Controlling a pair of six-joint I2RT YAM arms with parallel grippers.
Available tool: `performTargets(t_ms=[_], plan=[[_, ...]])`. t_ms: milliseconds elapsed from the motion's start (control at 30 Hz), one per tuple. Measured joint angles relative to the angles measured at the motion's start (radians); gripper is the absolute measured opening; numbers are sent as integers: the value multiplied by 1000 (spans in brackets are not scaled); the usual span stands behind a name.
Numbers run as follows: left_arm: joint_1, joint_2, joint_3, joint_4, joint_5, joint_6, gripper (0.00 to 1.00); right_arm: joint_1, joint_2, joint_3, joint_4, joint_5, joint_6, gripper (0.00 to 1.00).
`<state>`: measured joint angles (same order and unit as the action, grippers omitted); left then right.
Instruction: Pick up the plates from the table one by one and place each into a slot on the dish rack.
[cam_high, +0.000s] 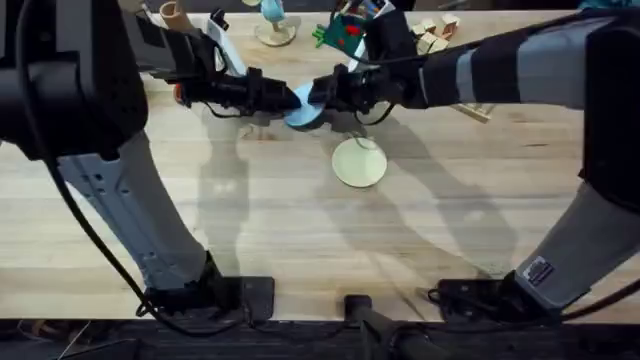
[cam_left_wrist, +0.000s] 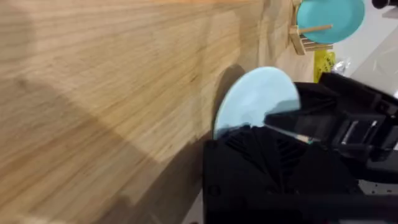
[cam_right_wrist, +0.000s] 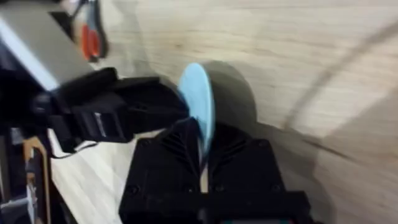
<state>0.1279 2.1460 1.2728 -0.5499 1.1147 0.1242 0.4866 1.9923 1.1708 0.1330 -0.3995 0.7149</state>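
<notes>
Light blue plate held in mid-air between both grippers, apparently a handover; cream plate not yet picked.

Taking the cream-yellow plate (cam_high: 359, 162) as landmark: it lies flat on the table (cam_high: 300, 240), nearest the arm bases and untouched. Just beyond it, the light blue plate (cam_high: 303, 106) is lifted off the wood and held on edge; the right gripper (cam_right_wrist: 204, 144) is clenched on its rim, fingers either side of the edge. The left gripper (cam_high: 283, 98) meets the same plate from the opposite side; whether it is clamped or released I cannot tell. Farther off, the left wrist view shows a wooden rack (cam_left_wrist: 305, 38) already carrying a teal plate (cam_left_wrist: 330, 20). The step in hand looks like a regrasp; next, one gripper must let go so the other can carry the plate upright to a free slot.
</notes>
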Motion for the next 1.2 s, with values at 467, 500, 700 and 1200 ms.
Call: performTargets(t_ms=[467, 500, 700, 1200], plan=[[5, -10, 5, -35, -15, 0, 41, 0, -8, 7, -12, -9, 5, 30], [4, -23, 4, -49, -39, 0, 40, -1, -13, 7, -19, -10, 7, 30], [-9, -160, -2, -133, -224, 0, 40, -21, -89, 7, -127, 0, 6, 31], [-101, -630, -2, -362, -614, 31, 41, -73, -442, 7, -622, 219, -43, 31]])
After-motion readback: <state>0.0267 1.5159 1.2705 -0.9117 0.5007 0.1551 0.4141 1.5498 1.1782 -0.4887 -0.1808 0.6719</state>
